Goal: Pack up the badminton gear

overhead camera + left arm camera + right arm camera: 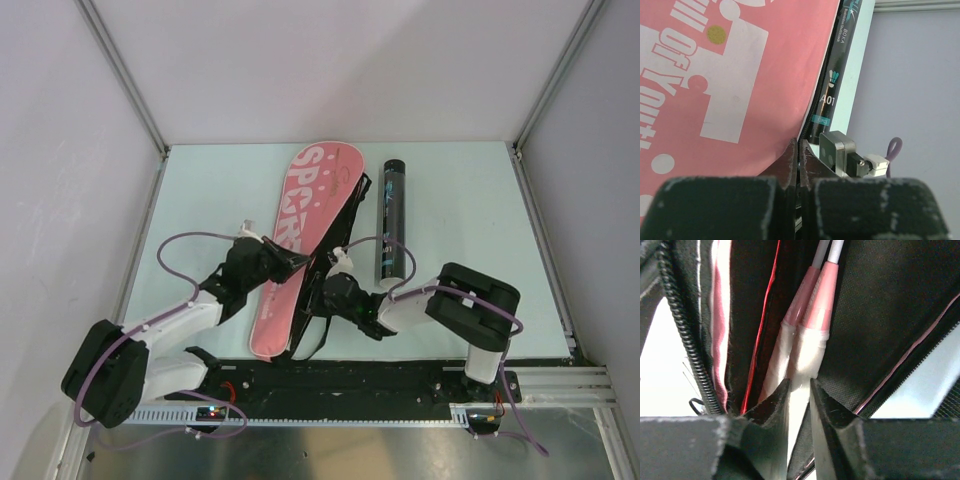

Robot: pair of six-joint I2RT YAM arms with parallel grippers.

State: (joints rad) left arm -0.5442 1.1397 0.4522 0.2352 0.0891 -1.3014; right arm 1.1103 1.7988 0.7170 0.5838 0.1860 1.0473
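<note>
The pink racket case with white lettering lies slanted across the table, its right edge unzipped. My left gripper pinches that open edge; in the left wrist view its jaws are shut at the rim of the pink flap. Inside the black lining lie two rackets side by side, their white handles ending in pink cones. My right gripper is part open at the nearer handle at the case's mouth. The black printed tube lies just right of the case.
The case's black strap loops between the case and the tube. The zipper teeth run along the left of the opening. A black mounting rail edges the near side, and walls enclose the pale table.
</note>
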